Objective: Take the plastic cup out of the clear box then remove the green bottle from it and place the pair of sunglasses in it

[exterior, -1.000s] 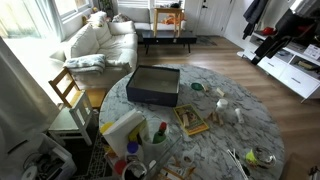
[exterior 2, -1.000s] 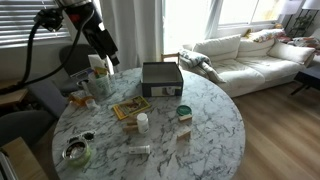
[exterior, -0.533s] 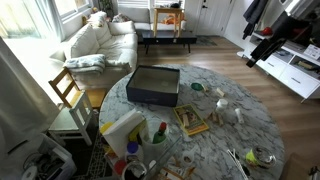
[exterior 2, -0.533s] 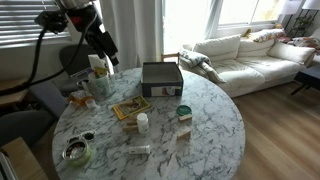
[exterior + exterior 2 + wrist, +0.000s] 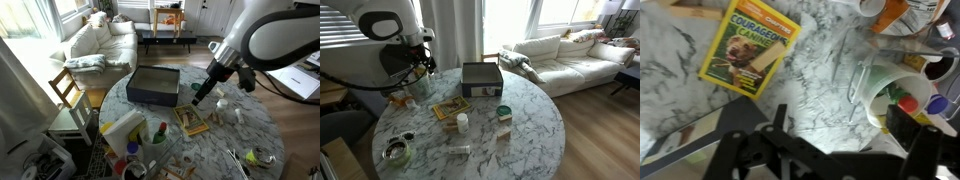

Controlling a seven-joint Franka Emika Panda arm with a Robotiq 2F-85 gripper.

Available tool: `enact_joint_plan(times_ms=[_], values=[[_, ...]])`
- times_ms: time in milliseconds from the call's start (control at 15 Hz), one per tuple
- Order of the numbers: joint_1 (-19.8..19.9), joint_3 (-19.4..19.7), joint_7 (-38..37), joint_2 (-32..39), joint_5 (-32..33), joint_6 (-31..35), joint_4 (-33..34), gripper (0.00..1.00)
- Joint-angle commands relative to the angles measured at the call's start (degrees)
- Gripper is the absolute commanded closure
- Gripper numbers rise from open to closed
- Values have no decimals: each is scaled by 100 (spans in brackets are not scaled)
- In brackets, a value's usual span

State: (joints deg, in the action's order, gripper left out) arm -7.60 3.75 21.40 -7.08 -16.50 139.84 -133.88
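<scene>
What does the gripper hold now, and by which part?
Nothing. In the wrist view the gripper is open and empty; only the marble table shows between its fingers.

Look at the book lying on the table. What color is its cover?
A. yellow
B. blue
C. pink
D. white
A. In the wrist view the book lies flat on the marble table, and its cover is bright yellow.
</scene>
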Motion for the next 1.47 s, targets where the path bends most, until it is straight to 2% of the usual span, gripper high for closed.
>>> enact_joint_plan(times_ms=[0,133,200,400,867,1067,1200,1400], values=[[-149,-271,1372,1099,-1050,4,725,0],[13,-560,2005,1522,-1314,-299,1166,0],[80,-609,1385,1067,-980,16,661,0],[141,-767,1733,1494,-1112,-68,1067,0],[181,-771,1790,1529,-1115,-100,1136,0],[249,-844,1773,1648,-1245,69,1207,0],[304,-875,1700,1741,-1024,310,1224,0],[397,-956,1711,1887,-1064,524,1245,0]])
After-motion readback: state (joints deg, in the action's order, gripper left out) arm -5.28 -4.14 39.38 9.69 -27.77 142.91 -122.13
